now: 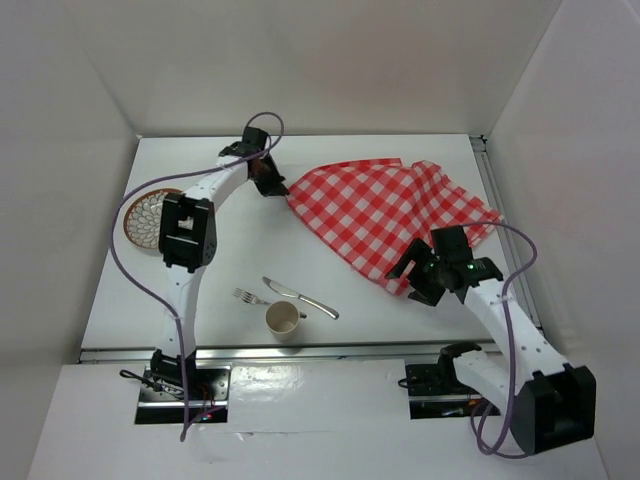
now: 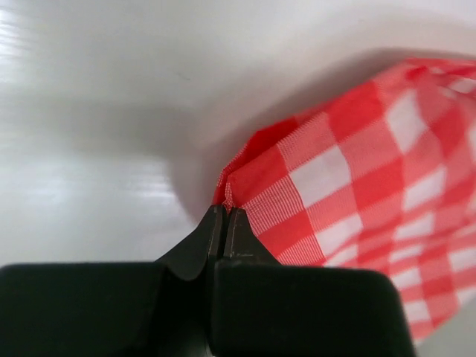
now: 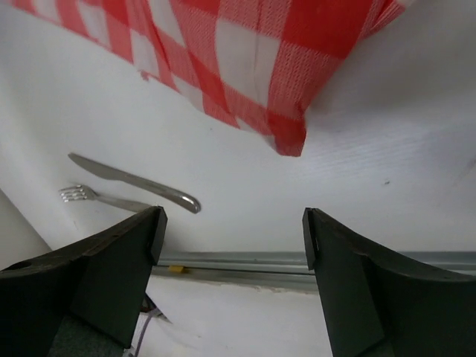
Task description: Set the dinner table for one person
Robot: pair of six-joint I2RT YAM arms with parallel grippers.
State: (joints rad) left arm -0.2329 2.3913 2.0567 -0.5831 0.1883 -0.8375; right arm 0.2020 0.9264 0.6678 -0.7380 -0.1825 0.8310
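left pincer (image 2: 224, 212) clamps checked cloth (image 1: 380, 210) corner; right pincer (image 3: 233, 216) wide open above desk (image 1: 380, 310); cup (image 1: 283, 319) upright beside fork (image 1: 248, 297) and knife (image 1: 300, 297)

White arms (image 1: 225, 183), black joint housings (image 1: 186, 230), purple cables (image 1: 112, 255)

place: robot lab cell | signs: white enclosure walls (image 1: 320, 60), rail-edged dinner table (image 1: 370, 325)

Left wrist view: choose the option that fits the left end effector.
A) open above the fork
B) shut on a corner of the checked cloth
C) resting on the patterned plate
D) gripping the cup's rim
B: the left end effector has its fingers pressed together, with a corner of the red-and-white checked cloth pinched at their tips.
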